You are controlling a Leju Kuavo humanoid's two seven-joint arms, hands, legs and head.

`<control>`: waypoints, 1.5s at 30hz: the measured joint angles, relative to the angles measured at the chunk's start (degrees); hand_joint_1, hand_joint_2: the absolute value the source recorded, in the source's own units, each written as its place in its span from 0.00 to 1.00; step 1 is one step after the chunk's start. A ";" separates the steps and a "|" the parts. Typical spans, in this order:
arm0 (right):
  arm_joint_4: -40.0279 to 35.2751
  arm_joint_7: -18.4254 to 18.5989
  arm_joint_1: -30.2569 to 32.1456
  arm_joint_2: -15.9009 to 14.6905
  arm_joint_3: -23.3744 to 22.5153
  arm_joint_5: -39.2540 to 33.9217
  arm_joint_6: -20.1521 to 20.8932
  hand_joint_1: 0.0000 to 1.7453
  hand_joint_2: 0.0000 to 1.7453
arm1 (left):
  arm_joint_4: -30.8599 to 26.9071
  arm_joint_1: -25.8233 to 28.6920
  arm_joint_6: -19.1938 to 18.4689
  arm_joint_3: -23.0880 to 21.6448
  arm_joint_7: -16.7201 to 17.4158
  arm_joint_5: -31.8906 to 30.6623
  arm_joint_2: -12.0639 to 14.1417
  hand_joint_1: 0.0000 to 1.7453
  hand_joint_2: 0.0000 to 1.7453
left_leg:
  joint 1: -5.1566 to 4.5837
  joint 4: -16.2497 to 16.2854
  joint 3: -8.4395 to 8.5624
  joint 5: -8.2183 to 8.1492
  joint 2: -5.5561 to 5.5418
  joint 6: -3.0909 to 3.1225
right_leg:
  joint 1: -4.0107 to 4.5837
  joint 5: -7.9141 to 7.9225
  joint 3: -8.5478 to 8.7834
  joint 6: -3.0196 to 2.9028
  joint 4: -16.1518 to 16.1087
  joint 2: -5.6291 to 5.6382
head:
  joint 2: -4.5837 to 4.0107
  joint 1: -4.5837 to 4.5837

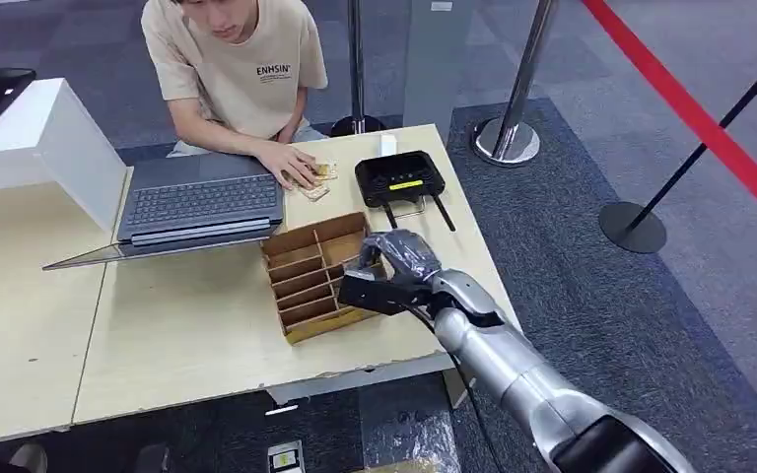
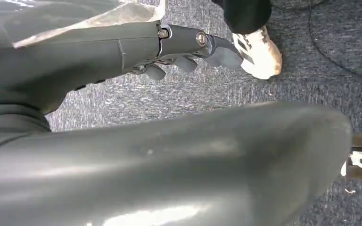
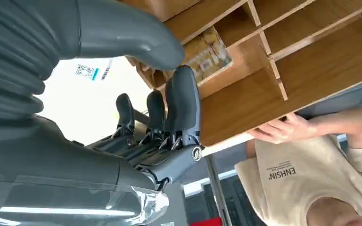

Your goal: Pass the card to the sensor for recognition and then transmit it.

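High head view; close wrist views

Table (image 1: 187, 335): laptop (image 1: 197, 202), divider box (image 1: 313, 276), sensor (image 1: 400, 179).

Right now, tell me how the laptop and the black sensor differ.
The laptop is grey, wide and open, its keyboard showing; the sensor is black, much smaller and closed-faced, with a yellow strip. The laptop sits before the person near the table's left part; the sensor sits near its right edge, beyond the wooden box. The sensor has two thin black prongs; the laptop has none. Both lie flat on the same table.
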 joint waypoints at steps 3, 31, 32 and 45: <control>0.48 -0.04 -0.36 0.07 0.09 0.02 -0.20 0.57 1.00 | 0.00 0.00 -0.07 -0.09 0.11 -0.02 -0.11 0.00 0.00 | 0.00 0.00 0.00 0.00 0.00 0.00 | 0.00 0.00 0.00 0.00 0.00 0.00 | 0.00 0.00; -1.29 1.88 -3.31 -1.07 0.33 0.50 -0.22 0.39 1.00 | 0.00 -0.30 -0.04 -0.61 0.66 -0.07 -0.39 0.00 0.00 | 0.00 0.01 0.01 0.00 0.00 0.00 | 0.00 0.01 -0.01 -0.01 0.00 0.00 | 0.00 0.00; -1.38 1.92 -3.31 -1.05 0.33 0.50 -0.22 0.39 1.00 | 0.00 -0.32 0.00 -0.61 0.66 -0.07 -0.39 0.00 0.00 | 0.00 0.01 0.01 0.00 0.00 0.00 | 0.00 0.01 -0.01 -0.01 0.01 0.00 | 0.00 0.00; -1.18 2.12 -3.33 0.57 0.66 2.08 -0.48 0.41 1.00 | 0.00 -0.51 0.11 -0.96 0.96 -0.35 -0.79 0.00 0.00 | 0.00 0.01 0.00 0.01 0.00 0.00 | 0.00 0.01 -0.01 -0.01 0.01 0.00 | 0.00 0.00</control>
